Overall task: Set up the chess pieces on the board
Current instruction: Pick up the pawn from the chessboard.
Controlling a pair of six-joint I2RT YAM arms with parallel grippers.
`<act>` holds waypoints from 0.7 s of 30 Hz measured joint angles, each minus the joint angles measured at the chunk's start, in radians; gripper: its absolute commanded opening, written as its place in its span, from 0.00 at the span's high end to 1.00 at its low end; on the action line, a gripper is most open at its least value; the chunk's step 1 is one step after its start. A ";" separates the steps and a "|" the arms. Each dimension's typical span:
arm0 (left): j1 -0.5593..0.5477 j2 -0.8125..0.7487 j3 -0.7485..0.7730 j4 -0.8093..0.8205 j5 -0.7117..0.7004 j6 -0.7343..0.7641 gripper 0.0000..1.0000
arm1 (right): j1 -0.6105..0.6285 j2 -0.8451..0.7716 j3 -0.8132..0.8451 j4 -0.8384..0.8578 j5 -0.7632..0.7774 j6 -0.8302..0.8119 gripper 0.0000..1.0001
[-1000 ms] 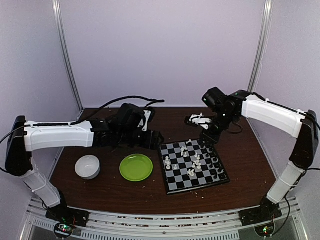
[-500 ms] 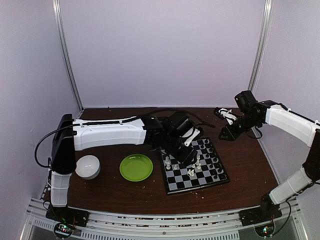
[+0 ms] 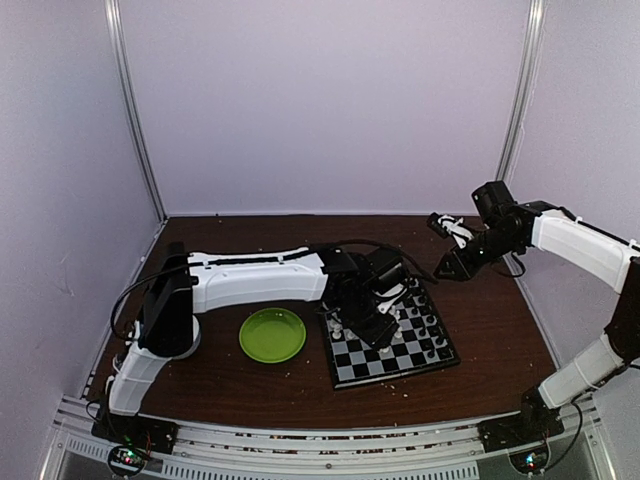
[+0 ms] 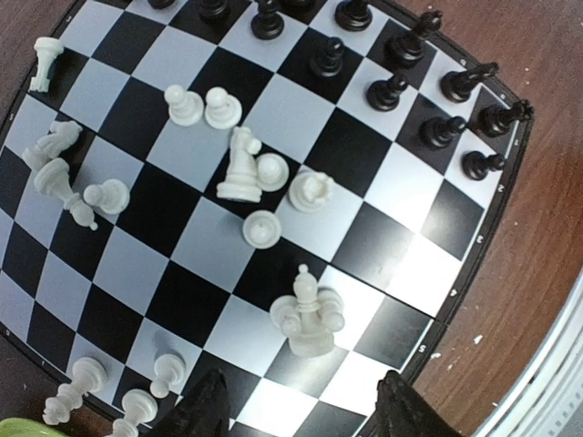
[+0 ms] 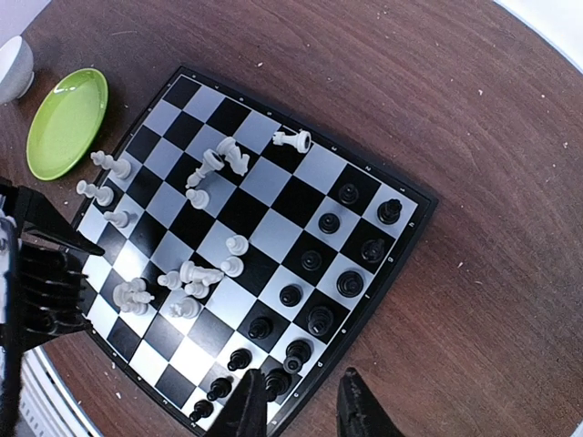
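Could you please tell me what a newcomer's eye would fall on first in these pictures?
The board, right of centre on the brown table, draws the eye: white pieces lie jumbled across its middle, some toppled, while black pieces stand in tidier rows along one edge. The left gripper hovers open right above it, and a bright green plate sits just left of the board.
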 measured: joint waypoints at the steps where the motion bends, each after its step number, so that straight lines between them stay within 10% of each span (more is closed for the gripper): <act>1: 0.000 0.008 0.003 -0.004 -0.006 -0.006 0.44 | 0.000 0.001 0.000 -0.001 -0.003 -0.002 0.72; 21: 0.005 0.063 0.018 0.007 -0.075 -0.078 0.54 | 0.000 0.035 0.000 -0.016 -0.026 -0.016 0.73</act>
